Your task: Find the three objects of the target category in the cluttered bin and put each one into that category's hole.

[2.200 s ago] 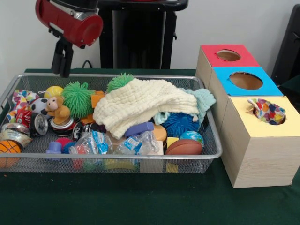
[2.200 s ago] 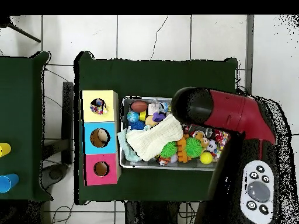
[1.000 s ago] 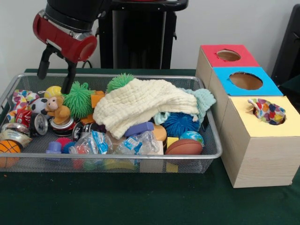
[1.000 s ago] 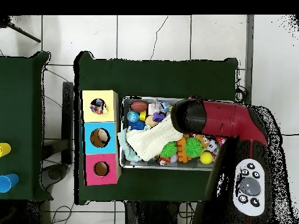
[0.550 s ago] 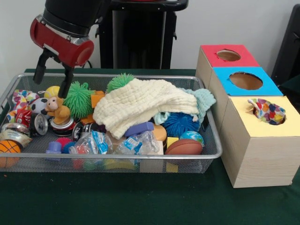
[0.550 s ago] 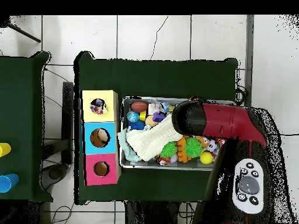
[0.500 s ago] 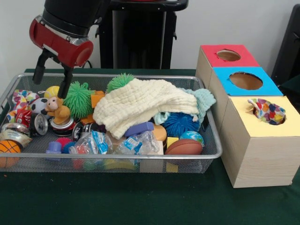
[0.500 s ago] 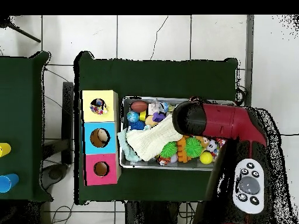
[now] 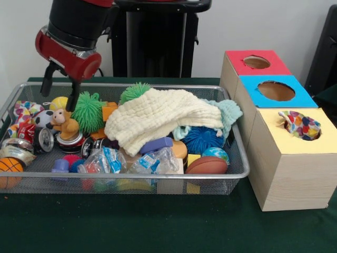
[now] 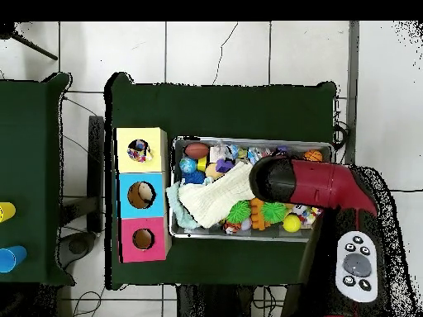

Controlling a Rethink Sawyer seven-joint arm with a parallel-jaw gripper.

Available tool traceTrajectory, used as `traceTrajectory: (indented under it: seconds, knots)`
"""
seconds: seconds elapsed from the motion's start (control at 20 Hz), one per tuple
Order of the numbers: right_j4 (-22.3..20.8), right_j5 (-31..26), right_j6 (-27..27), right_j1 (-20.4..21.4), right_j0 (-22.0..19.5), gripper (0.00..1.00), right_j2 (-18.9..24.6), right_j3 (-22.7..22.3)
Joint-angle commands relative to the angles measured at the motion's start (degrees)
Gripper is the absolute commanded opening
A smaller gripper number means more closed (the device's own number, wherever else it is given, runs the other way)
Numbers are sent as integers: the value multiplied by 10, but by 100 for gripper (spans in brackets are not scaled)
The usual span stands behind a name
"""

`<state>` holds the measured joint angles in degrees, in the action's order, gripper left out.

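Observation:
The silver wire-mesh bin [image 9: 158, 183] lies on the green table, full of clutter; it also shows in the overhead view [image 10: 248, 141]. One polka-dot cloth [image 9: 24, 111] lies at the bin's left end. Another polka-dot cloth [image 9: 300, 125] sits in the round hole of the yellow-topped box [image 9: 295, 158], and shows in the overhead view [image 10: 138, 150]. I see no third one. My gripper [image 9: 59, 95] hangs open and empty over the bin's left part, just above a yellow ball [image 9: 60, 102] and right of the cloth. In the overhead view the red arm [image 10: 310, 183] hides it.
A cream waffle cloth [image 9: 158, 118] drapes over the bin's middle, with a mint knitted cloth [image 9: 227, 112] to its right. A toy monkey [image 9: 64, 122], green spiky balls [image 9: 87, 110] and cans [image 9: 45, 139] crowd under the gripper. Blue-topped [image 9: 276, 90] and red-topped [image 9: 256, 62] boxes stand behind the yellow one.
The gripper's fingers have spread open and it has come down over the bin's left end. In the last half second it has shifted a few centimetres. The cloths have not moved.

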<state>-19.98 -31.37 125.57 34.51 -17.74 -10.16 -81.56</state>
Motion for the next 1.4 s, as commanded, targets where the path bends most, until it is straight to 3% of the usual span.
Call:
traceTrajectory:
  seconds: [0.05, 0.65, 1.4]
  knots:
    - [-12, 36, 35, -39, -17, 100, 21, -88]
    - [-20, 68, 41, -45, -30, 100, 4, -127]
    - [-26, 46, 1, 18, -37, 100, -25, -139]
